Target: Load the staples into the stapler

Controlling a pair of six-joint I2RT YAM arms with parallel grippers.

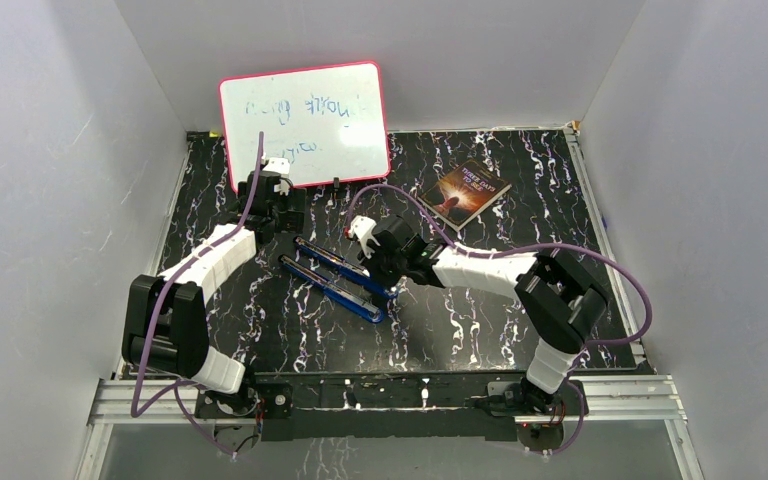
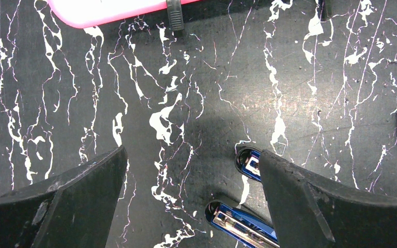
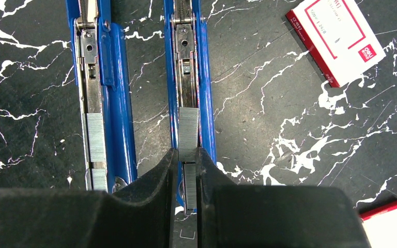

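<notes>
Two blue staplers lie opened flat on the black marbled table. In the right wrist view the two staplers run side by side: the left stapler (image 3: 116,77) has silvery staples (image 3: 95,139) in its channel. My right gripper (image 3: 187,155) is shut on a grey staple strip (image 3: 188,132) held in line over the right stapler (image 3: 205,77). My left gripper (image 2: 191,152) is open and empty above the table beside the two staplers' far ends (image 2: 238,219); its right finger (image 2: 310,201) hides part of them.
A white box with a red label (image 3: 336,36) lies right of the staplers, with another box part (image 3: 390,219) nearer. One loose staple (image 3: 187,235) lies under my right fingers. A pink-framed whiteboard (image 1: 305,120) stands and a book (image 1: 470,192) lies at the back.
</notes>
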